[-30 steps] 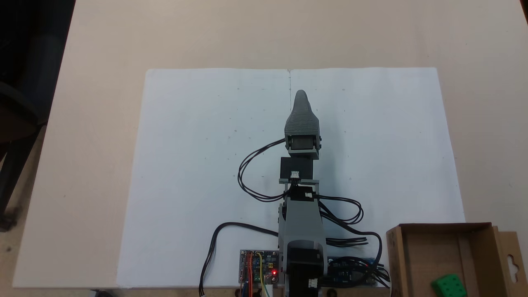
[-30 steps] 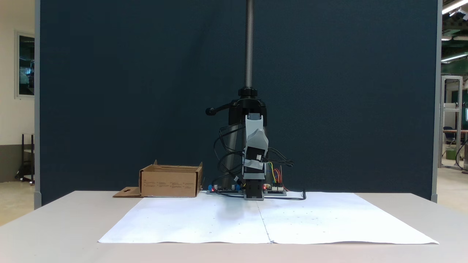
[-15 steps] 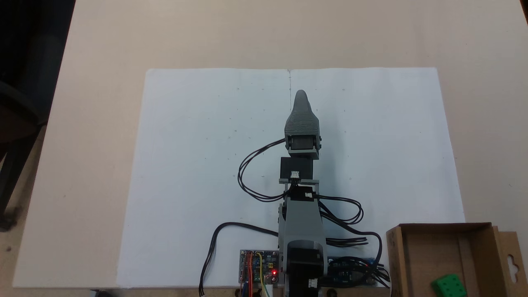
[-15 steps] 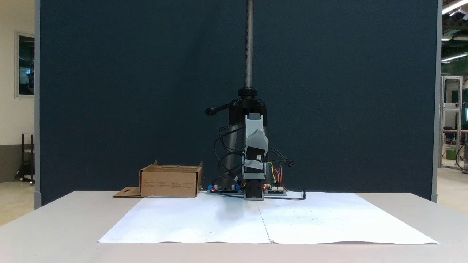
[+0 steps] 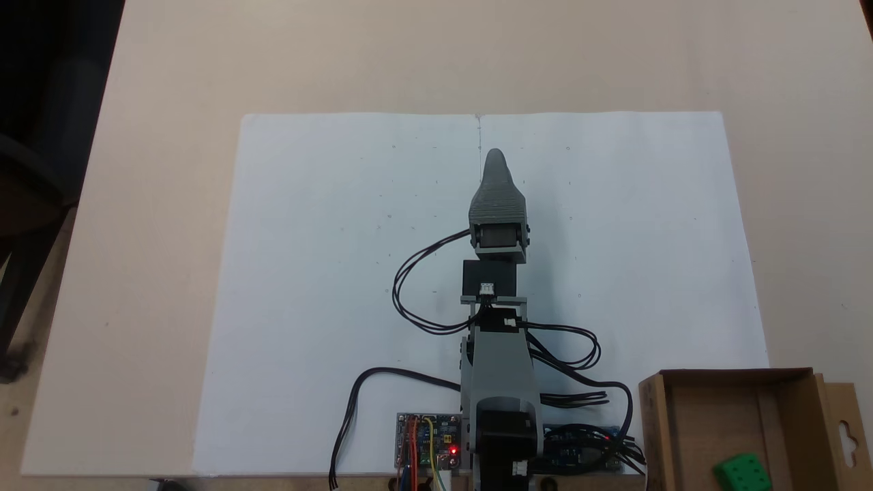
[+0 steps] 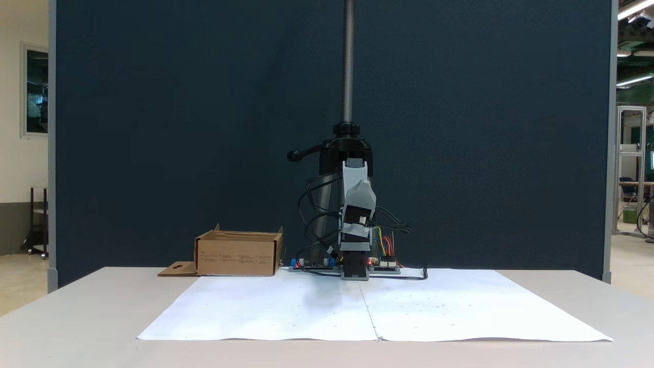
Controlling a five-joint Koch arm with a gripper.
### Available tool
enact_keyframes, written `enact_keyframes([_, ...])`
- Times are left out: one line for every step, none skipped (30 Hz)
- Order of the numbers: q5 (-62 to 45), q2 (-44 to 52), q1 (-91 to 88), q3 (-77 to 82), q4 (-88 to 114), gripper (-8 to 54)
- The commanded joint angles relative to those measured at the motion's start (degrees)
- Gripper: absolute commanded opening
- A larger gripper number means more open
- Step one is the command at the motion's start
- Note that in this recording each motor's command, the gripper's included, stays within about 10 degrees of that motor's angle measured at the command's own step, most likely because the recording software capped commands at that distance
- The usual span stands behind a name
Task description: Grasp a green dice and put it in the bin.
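The green dice (image 5: 742,472) lies inside the bin (image 5: 653,423), a brown cardboard box at the bottom right of the top-down fixed view. In the front fixed view the bin (image 6: 237,254) stands left of the arm's base, and its walls hide what is inside. My gripper (image 5: 495,158) hangs over the middle of the white paper, pointing away from the base and far from the bin. In the front fixed view the gripper (image 6: 359,197) faces the camera. One grey jaw covers the other, so its state is unclear. Nothing shows between the jaws.
A large white paper sheet (image 5: 327,273) covers the table's middle. Circuit boards (image 5: 428,440) and black cables (image 5: 423,286) lie around the arm's base at the near edge. A flap with a hang-hole (image 5: 848,436) sticks out from the bin. A dark partition (image 6: 179,128) stands behind the table.
The gripper has shifted very slightly to the left in the top-down view. The dice and the bin have stayed in place.
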Motion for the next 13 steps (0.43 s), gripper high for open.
enact_keyframes([2.8,6.1,-2.4,3.7,-5.3,45.4])
enact_keyframes([2.8,5.7,-3.2,3.7,-5.0,45.4])
enact_keyframes([2.8,5.6,-3.7,3.7,-4.9,45.4])
enact_keyframes([2.8,5.6,-4.0,3.7,-4.7,45.4])
enact_keyframes([3.1,5.6,-4.2,3.7,-4.6,45.4])
enact_keyframes([3.1,5.6,-4.6,3.7,-4.6,45.4])
enact_keyframes([3.1,5.6,-4.6,3.7,-4.6,45.4])
enact_keyframes([3.2,5.6,-4.6,3.7,-4.6,45.4])
enact_keyframes([3.2,5.6,-4.6,3.7,-4.6,45.4])
enact_keyframes([3.2,5.6,-4.6,3.7,-4.6,45.4])
enact_keyframes([3.2,5.6,-4.6,3.7,-4.7,45.4])
enact_keyframes([3.2,5.6,-4.6,3.7,-4.7,45.4])
enact_keyframes([3.2,5.6,-4.5,3.7,-4.7,45.4])
